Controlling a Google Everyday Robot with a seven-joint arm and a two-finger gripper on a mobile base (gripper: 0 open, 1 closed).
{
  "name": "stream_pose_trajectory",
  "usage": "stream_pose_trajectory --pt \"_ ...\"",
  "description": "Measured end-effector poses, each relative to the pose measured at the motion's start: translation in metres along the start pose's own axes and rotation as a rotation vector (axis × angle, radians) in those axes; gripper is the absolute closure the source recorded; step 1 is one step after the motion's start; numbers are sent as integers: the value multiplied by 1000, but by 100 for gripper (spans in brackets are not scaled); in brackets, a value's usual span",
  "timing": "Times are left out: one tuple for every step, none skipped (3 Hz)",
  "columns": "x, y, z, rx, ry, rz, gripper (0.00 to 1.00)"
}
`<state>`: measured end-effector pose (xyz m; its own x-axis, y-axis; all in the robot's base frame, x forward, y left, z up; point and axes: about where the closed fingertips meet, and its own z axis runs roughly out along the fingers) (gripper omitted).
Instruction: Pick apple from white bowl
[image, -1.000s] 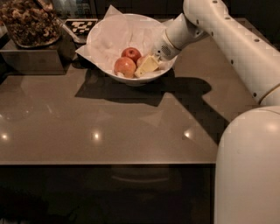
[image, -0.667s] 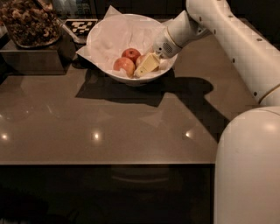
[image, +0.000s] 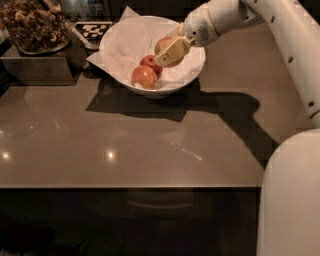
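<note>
The brown worktop (image: 150, 145) carries the white bowl (image: 167, 88) near its far edge. Over the bowl's right side, the end effector (image: 168, 53) is clenched on the apple (image: 162, 44), raised just above the red-orange apple (image: 143, 77) and the dark red apple (image: 149, 62) lying inside.

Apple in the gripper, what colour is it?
The apple is pale tan, blushed pink (camera view); the gripper holds it over the white bowl.
</note>
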<state>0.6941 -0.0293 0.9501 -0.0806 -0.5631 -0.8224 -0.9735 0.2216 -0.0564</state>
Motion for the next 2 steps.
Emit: stream_pose_trajectory --pt "-10 13 -18 -30 -64 8 100" --pt "-12 21 -25 -61 -110 23 100"
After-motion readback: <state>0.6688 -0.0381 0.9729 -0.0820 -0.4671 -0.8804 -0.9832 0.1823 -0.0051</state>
